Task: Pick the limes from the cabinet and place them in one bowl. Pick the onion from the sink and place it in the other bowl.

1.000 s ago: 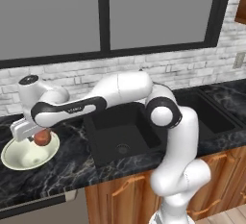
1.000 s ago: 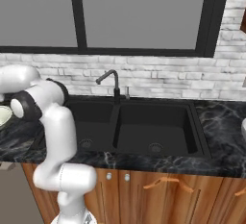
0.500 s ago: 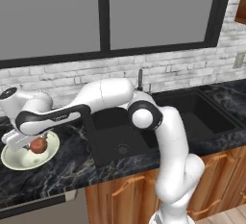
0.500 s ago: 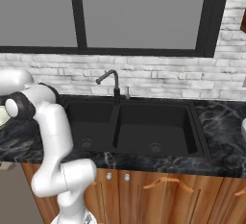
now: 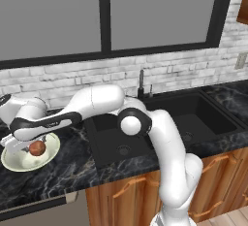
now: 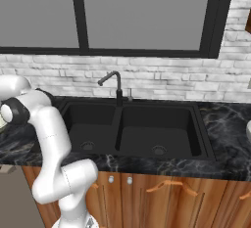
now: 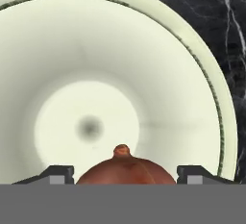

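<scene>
We see even, soft rendered light with no glare and only faint shadows, one small dark blot under the onion (image 7: 126, 169) on the bowl (image 7: 192, 98) floor, while edges look slightly soft and jagged, perhaps from low resolution, and the sink (image 6: 132, 131) stays dim.

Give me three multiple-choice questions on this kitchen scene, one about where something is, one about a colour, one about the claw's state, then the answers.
1. Where is the onion?
A. in the sink
B. over the cream bowl
C. on the windowsill

2. What colour is the sink?
A. black
B. white
C. steel grey

3. How do the claw and the onion stand?
A. claw far above the onion
B. onion between the fingertips
C. onion beside the claw

Answers: 1 B, the left base view shows it over the bowl. 2 A, the basin is black in both base views. 3 B, the hand view shows a fingertip on each side of the onion.
</scene>
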Robot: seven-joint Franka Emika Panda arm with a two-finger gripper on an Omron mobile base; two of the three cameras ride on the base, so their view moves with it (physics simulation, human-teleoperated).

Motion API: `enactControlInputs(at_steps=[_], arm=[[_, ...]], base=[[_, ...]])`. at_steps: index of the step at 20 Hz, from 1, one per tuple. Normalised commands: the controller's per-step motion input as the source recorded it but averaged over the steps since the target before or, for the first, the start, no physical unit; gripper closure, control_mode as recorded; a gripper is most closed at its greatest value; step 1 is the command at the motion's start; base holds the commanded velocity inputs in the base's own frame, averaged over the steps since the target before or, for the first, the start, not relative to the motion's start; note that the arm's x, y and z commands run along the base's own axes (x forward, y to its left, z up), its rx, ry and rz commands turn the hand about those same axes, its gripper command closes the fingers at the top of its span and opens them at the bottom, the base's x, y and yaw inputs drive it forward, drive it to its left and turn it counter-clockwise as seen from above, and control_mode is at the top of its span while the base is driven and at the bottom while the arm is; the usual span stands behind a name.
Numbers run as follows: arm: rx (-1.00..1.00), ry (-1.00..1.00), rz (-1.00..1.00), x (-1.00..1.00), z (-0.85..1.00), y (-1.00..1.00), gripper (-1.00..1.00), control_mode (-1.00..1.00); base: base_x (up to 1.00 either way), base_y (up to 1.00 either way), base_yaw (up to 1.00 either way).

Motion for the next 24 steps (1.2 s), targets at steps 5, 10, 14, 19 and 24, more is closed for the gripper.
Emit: enactControlInputs(at_steps=[5,10,14,19,24], arm=[[0.0,-0.01,-0.02,0.2,-0.13,0.09,-1.0,-1.0],[0.0,0.01,-0.07,0.08,0.05,-0.03,-1.0,-1.0],[0.02,-0.01,-0.08,0.01,0.31,0.03,-1.0,-1.0],[0.03,0.0,-0.1,-0.2,0.66,-0.21,-1.0,-1.0],[0.03,0.0,-0.07,-0.54,0.1,-0.83,-1.0,-1.0]], base=[[0.0,0.0,0.0],[0.0,0.0,0.0],[0.0,0.0,0.0],[0.0,0.0,0.0],[0.0,0.0,0.0]])
